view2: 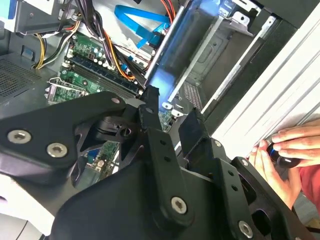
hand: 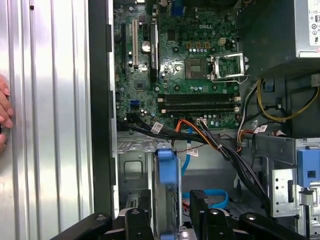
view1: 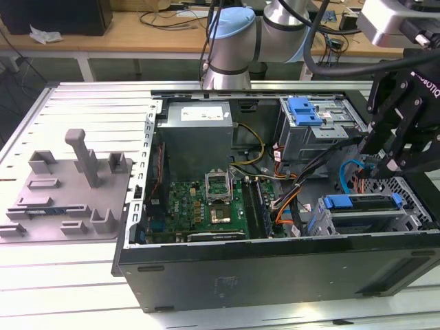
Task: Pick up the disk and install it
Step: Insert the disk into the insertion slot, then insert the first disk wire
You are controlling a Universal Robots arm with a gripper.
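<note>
the disk [view1: 364, 201] sits inside the case [view1: 275, 265], in the corner on the exterior view's right, bedded in a perforated sheet-metal cage [view1: 368, 220]. it is a thin flat silver slab framed by a glossy blue plastic rail. in the first wrist view it appears edge-on [hand: 167, 172]; in the second wrist view its broad metal face [view2: 182, 45] has a bluish sheen.

the gripper [view1: 379, 168], matte black with bolted linkage bars, hangs over that corner of the case, just above the disk. in the first wrist view its fingers [hand: 137, 220] stand either side of the disk's edge, set wider than the slab is thick, and grip nothing.

deeper in the case, bundled black, orange and yellow cables [view1: 292, 199] and a flat blue ribbon [hand: 212, 197] run past the cage. mid-case lies the green motherboard [view1: 206, 203] with a square socket frame, and a grey boxy power supply [view1: 196, 130] sits against the far wall. a blue bracket [view1: 302, 110] caps a second cage in the far corner.

outside the case, on the exterior view's left, a grey fixture [view1: 69, 185] with blocky posts lies on the ribbed aluminium table [view1: 69, 275]. a person's hands hold a dark object at the table's edge, well away from the case's wall.
</note>
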